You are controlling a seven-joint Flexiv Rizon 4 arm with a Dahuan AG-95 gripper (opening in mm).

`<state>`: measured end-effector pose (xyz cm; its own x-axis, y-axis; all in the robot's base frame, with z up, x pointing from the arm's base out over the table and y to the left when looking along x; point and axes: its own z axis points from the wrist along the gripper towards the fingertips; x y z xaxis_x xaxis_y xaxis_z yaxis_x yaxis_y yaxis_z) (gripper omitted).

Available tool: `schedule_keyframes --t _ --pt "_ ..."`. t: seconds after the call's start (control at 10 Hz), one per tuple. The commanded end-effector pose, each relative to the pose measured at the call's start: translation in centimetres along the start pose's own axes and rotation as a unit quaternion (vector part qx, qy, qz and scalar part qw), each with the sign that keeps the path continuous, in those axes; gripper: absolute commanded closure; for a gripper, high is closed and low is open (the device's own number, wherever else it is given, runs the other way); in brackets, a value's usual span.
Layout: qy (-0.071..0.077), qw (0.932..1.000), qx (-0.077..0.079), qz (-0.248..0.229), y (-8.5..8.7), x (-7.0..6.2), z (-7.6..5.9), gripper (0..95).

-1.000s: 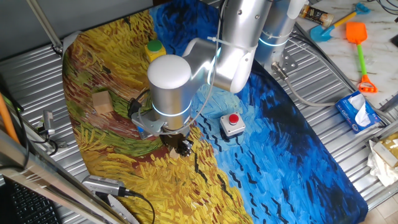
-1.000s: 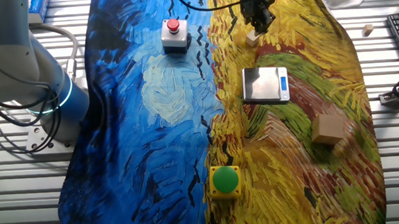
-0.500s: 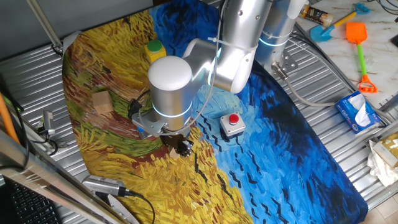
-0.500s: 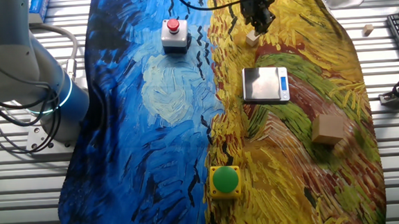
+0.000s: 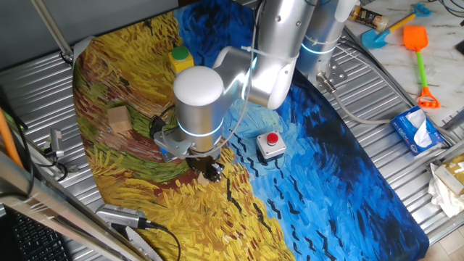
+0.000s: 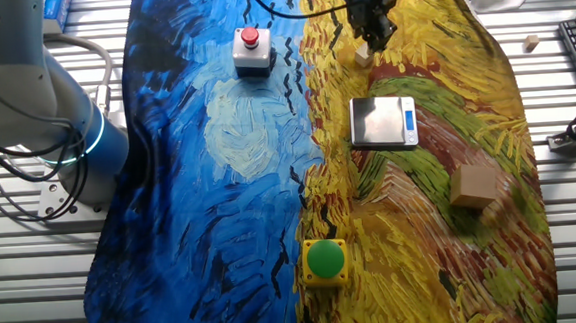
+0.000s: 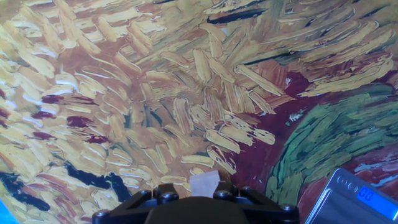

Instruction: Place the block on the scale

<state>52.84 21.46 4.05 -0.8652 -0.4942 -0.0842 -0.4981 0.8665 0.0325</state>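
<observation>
The block (image 6: 364,53) is a small pale cube on the yellow part of the painted cloth near the far edge. In the hand view the block (image 7: 204,182) lies on the cloth right at the gripper body, between the two jaws, which stand apart on either side of it. My gripper (image 6: 371,28) hovers just over the block and looks open; it also shows in both fixed views (image 5: 212,171), where the block is visible by its fingers. The scale (image 6: 384,122), grey with a blue strip, lies a short way off and shows at the corner of the hand view (image 7: 345,199).
A larger wooden block (image 6: 476,185) sits beyond the scale. A grey box with a red button (image 6: 251,50) stands on the blue cloth. A yellow box with a green button (image 6: 324,261) stands near the cloth's other end. Metal slats surround the cloth.
</observation>
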Motion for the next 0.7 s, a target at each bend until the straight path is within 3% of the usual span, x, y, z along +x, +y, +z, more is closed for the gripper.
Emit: schedule_keyframes --t 0.1,0.5,0.6,0.7 --pt "0.0 1.0 0.0 -0.002 -0.2 -0.1 0.2 57.0" --pt "-0.002 1.0 0.002 -0.002 -0.3 -0.1 1.8 57.0" --pt "-0.001 0.9999 0.003 0.01 -0.3 -0.2 1.9 95.0" --pt "-0.001 0.9999 0.004 0.015 -0.3 -0.2 1.9 95.0"
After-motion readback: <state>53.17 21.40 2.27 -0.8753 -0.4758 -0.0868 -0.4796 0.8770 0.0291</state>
